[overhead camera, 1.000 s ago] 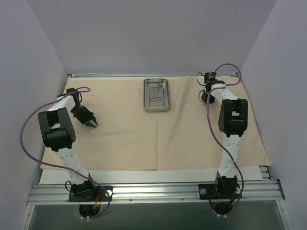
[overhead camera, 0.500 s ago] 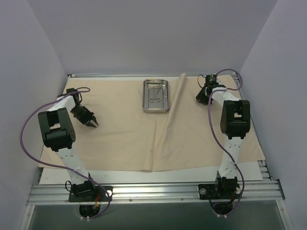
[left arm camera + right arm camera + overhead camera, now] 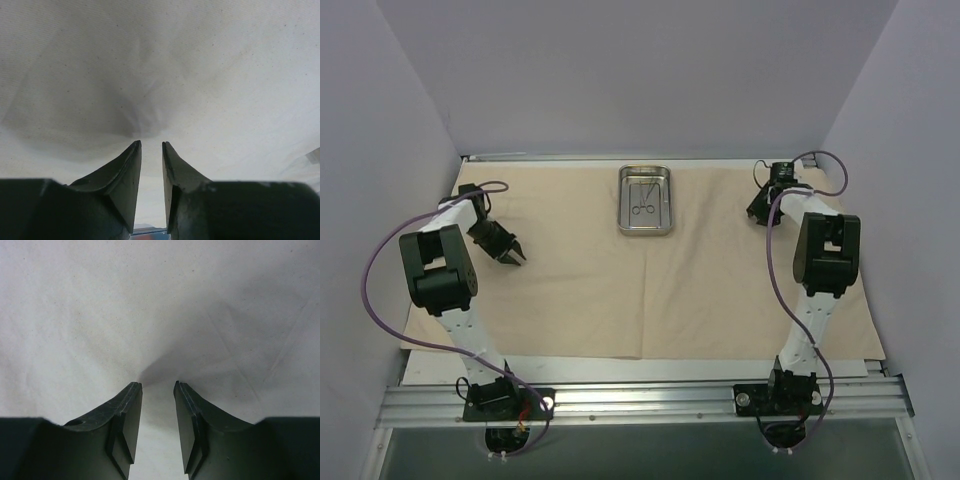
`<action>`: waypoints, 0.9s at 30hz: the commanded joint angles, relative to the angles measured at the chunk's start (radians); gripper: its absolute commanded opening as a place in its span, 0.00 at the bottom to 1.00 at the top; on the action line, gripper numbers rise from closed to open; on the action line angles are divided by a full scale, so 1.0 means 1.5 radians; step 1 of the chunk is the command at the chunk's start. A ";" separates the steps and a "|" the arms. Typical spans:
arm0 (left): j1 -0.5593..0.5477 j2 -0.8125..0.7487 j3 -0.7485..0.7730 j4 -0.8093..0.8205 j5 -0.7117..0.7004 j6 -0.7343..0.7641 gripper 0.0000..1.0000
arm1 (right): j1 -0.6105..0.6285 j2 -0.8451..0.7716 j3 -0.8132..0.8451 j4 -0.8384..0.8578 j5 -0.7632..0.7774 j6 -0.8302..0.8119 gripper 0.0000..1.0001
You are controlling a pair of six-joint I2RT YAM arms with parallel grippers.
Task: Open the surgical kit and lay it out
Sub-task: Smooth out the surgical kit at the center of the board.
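The kit's beige cloth wrap (image 3: 620, 290) lies spread flat over the table. On its far middle stands the steel tray (image 3: 621, 200), holding one thin scissor-like instrument (image 3: 642, 198). My left gripper (image 3: 520, 258) hovers low over the cloth's left part, well left of the tray. In the left wrist view the left gripper (image 3: 151, 144) shows a narrow gap with only the cloth (image 3: 160, 60) beyond. My right gripper (image 3: 754, 214) sits over the cloth's far right part. From the right wrist, the right gripper (image 3: 157, 384) is open, with nothing between the jaws above the cloth (image 3: 100, 305).
Pale walls close in the table on the left, back and right. A metal rail (image 3: 640, 400) with both arm bases runs along the near edge. A strip of white table (image 3: 700, 365) shows in front of the cloth.
The right arm moved right, drawing the cloth with it. A raised fold right of the tray has flattened. The right jaws have spread apart and let go of the cloth. The left arm stayed put.
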 commanded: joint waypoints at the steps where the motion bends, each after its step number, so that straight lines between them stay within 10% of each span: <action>1: 0.003 -0.028 0.021 0.014 0.008 0.017 0.33 | -0.003 0.044 0.042 -0.138 0.082 -0.069 0.35; 15: -0.016 -0.012 0.064 0.014 -0.017 0.033 0.46 | 0.044 0.062 0.159 -0.218 0.127 -0.109 0.57; 27: 0.041 -0.016 -0.108 0.092 0.054 -0.020 0.47 | -0.031 0.161 0.179 -0.207 0.148 -0.141 0.62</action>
